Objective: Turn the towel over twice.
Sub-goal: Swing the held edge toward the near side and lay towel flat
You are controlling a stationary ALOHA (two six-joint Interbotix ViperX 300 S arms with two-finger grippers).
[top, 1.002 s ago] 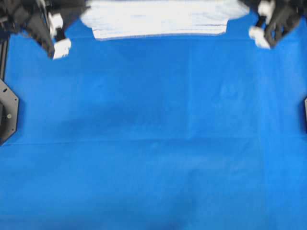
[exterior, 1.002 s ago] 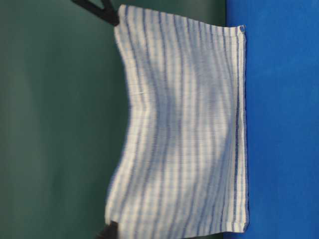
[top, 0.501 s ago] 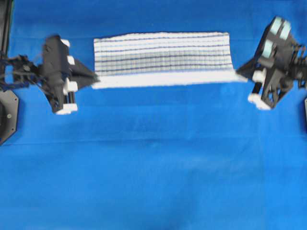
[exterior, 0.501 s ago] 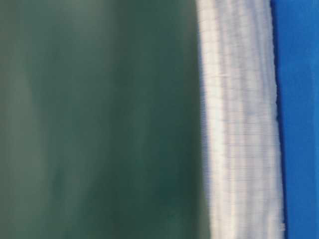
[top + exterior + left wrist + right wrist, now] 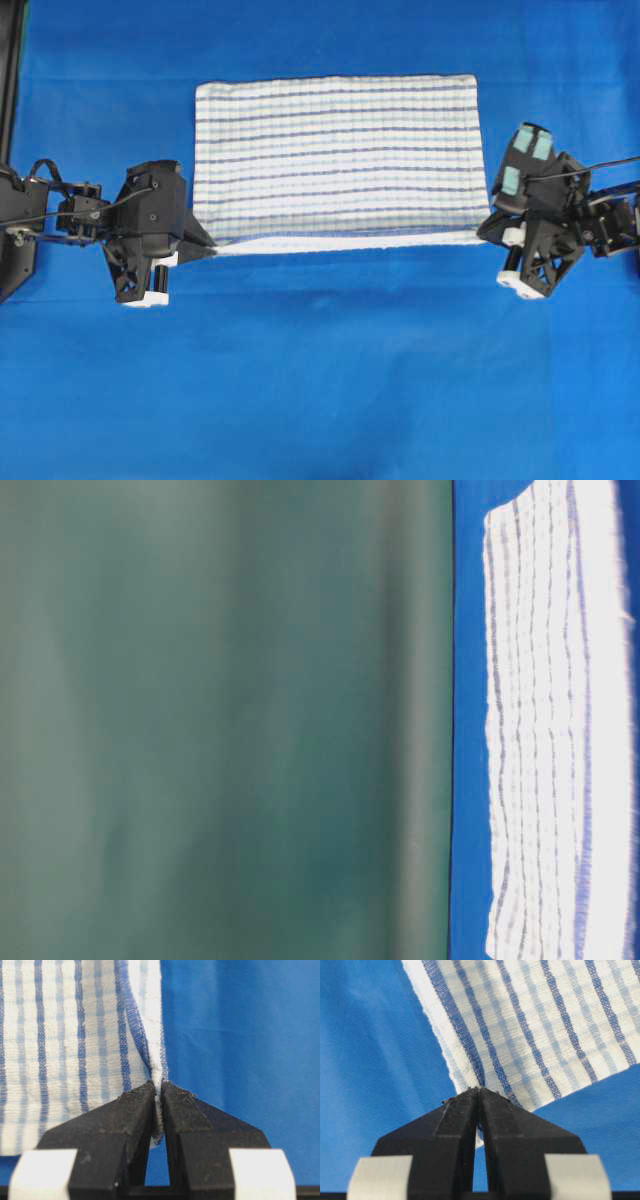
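Change: a second ago hung high between the two arms at the far edge of the table, broad face upright; half a second ago only a narrow striped band down on the surface; now spread nearly flat, striped face up.
Meaning for task: likely one turn-over almost finished; front edge not yet released, so lay-down incomplete; a second flip probably still ahead.
Towel (image 5: 335,160): on the blue cloth (image 5: 320,380), in the far half of the table and centred between the arms; far edge flat, near edge slightly raised and brightly lit.
Long axis: left to right in the overhead view, parallel to the table's near edge; stripes along that same axis.
Facing: near long edge toward the robot, short edges toward each arm.
Left gripper (image 5: 157,1091): pinched tight on the towel's near-left corner, hem squeezed between the black tips.
Right gripper (image 5: 479,1092): clamped on the near-right corner, cloth fanning away from the tips.
Tension: front edge fairly straight between the two grips.
Table-level view: towel (image 5: 540,730) low against the tabletop, blurred.
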